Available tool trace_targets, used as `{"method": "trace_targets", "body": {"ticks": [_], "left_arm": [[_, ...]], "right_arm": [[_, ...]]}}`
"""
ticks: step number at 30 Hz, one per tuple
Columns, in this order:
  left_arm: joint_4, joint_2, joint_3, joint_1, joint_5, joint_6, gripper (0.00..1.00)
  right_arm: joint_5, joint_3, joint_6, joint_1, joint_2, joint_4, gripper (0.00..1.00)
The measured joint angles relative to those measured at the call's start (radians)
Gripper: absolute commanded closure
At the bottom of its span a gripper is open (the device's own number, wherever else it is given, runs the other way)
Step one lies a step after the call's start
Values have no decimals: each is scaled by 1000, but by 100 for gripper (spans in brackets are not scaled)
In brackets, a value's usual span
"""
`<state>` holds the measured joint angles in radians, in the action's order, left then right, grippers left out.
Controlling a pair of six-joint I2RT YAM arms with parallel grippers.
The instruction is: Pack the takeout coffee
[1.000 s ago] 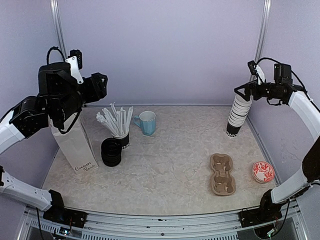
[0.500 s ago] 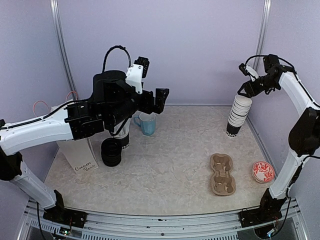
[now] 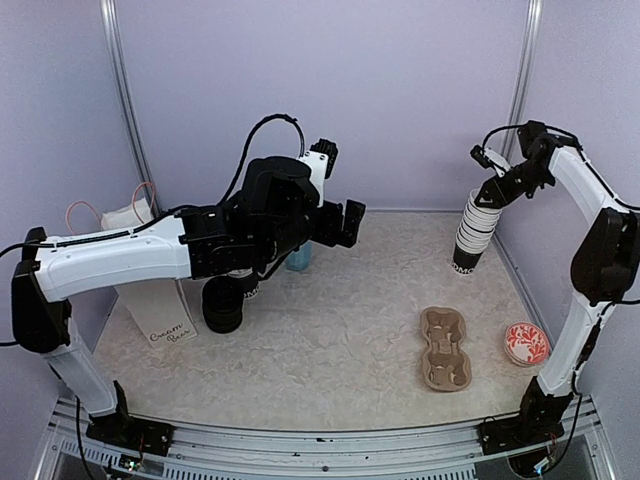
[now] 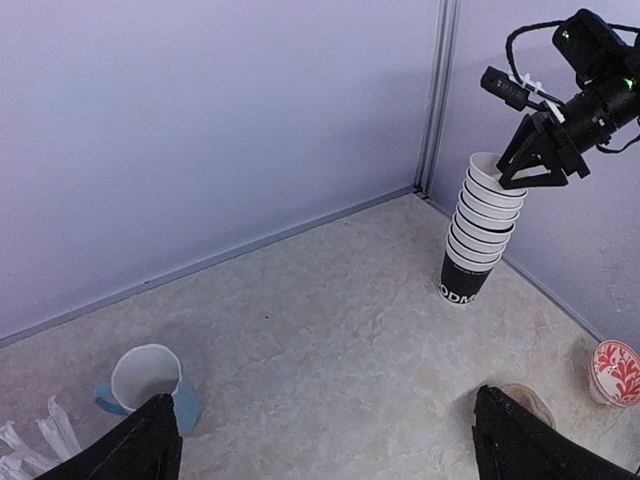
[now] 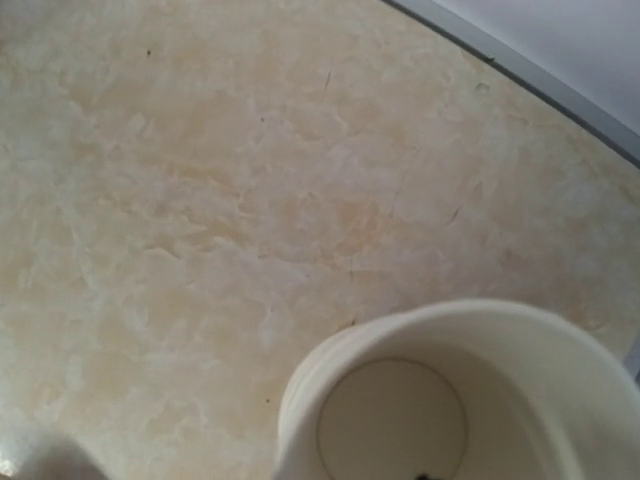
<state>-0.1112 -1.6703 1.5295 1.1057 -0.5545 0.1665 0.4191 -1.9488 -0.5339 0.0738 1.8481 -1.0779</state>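
**Right jaws at the top of the cup stack, left jaws wide over the tabletop**

Nearest in the overhead view, at lower right, a brown cardboard cup carrier (image 3: 444, 348) lies flat on the tabletop (image 3: 330, 345). A small red-patterned cup (image 3: 526, 343) stands just beside it, toward the right edge. At lower left stands a white paper bag (image 3: 162, 300) with handwriting on its front. A stack of black lids (image 3: 222, 305) is just to its right.

Above these, the left arm (image 3: 130, 262) lies across the middle of the frame. Its jaws stand wide apart and hold nothing (its own camera shows the two fingertips (image 4: 140, 450) at the bottom corners, with tabletop between them). Beyond it a light blue mug (image 4: 150, 385) sits upright, with white sticks (image 4: 25, 445) at the lower left edge of that view.

Farthest back, at upper right near the wall, is the stack of paper cups (image 3: 474, 232). The cups are nested, and the bottom one is black with white lettering. The right arm (image 3: 590, 200) bends down onto the top cup with its jaws at the rim. Whether they pinch it cannot be told (the right wrist view shows mostly tabletop, with the top cup's white rim and inside at the bottom).
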Motion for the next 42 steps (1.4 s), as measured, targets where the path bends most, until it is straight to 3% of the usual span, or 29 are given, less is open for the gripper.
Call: {"method": "trace_targets", "body": {"ticks": [7, 15, 24, 30, 36, 42], "left_arm": [[-37, -18, -13, -1, -13, 79, 1], [-113, -72, 44, -5, -32, 95, 1], [-125, -74, 44, -5, -18, 87, 1], [-125, -74, 43, -12, -18, 90, 1], [-125, -74, 42, -23, -14, 94, 2], [-125, -74, 40, -26, -5, 99, 2]], "right_arm": [[-3, -20, -3, 0, 12, -16, 77], [-3, -22, -5, -1, 22, -23, 71], [-10, -21, -5, -16, 23, -25, 94], [-10, -22, -1, -17, 24, -25, 87], [-13, -21, -1, -17, 28, -25, 97], [-13, -21, 0, -17, 28, -24, 100]]}}
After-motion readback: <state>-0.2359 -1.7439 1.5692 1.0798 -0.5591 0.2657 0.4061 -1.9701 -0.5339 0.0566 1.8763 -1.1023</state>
